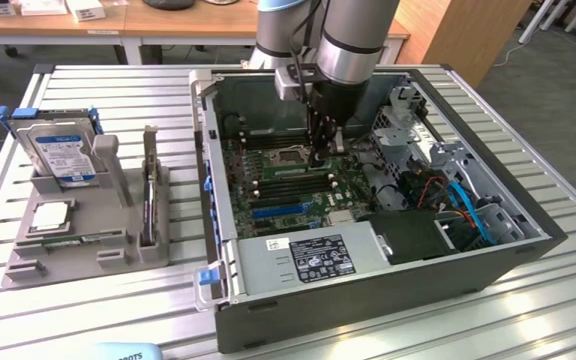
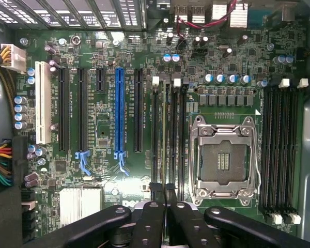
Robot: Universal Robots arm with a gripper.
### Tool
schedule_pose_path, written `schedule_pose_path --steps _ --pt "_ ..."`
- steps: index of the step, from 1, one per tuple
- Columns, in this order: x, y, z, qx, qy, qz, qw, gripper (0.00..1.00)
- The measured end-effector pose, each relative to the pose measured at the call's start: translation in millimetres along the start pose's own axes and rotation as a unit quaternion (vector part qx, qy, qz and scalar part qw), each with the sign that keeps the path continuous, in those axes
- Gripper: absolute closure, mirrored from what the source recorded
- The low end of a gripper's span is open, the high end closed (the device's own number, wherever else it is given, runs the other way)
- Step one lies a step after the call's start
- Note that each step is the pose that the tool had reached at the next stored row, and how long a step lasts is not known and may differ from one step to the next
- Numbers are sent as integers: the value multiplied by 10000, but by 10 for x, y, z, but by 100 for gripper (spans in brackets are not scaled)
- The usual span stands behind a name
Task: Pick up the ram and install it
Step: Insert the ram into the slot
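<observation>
**Exterior view, lower left.** A grey moulded holder (image 1: 23, 274) stands on the ribbed aluminium counter (image 1: 118, 90). A narrow green board with a pale label lies lengthwise in its front groove. This appears to be another memory board, not the ram in the gripper.

**Handling (judged).** The ram is light, thin and rigid, but fragile.
- Its faces are smooth and give little friction.
- Take hold at mid-length, across the thin section.
- Stay clear of the contact edge and the chips.

**Centre.** The sheet-steel computer case (image 1: 368, 300) lies open, with the green motherboard (image 1: 268, 176) exposed. The gripper (image 1: 323, 159) hangs over the motherboard. Its black jaws are together, and the ram, a thin green board, is held between them.

**Wrist view.** The jaws sit over the long black memory slots (image 2: 168, 134). The bright metal processor socket (image 2: 225, 155) lies right of centre.
</observation>
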State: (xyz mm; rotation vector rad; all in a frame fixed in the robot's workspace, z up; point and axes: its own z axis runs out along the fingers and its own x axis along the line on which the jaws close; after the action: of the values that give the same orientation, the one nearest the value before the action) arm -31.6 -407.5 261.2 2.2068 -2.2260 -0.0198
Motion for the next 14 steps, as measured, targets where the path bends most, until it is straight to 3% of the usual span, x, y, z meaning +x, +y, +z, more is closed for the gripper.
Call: schedule_pose_path --steps 14 --pt "70 0 1 -1 2 1 10000 88"
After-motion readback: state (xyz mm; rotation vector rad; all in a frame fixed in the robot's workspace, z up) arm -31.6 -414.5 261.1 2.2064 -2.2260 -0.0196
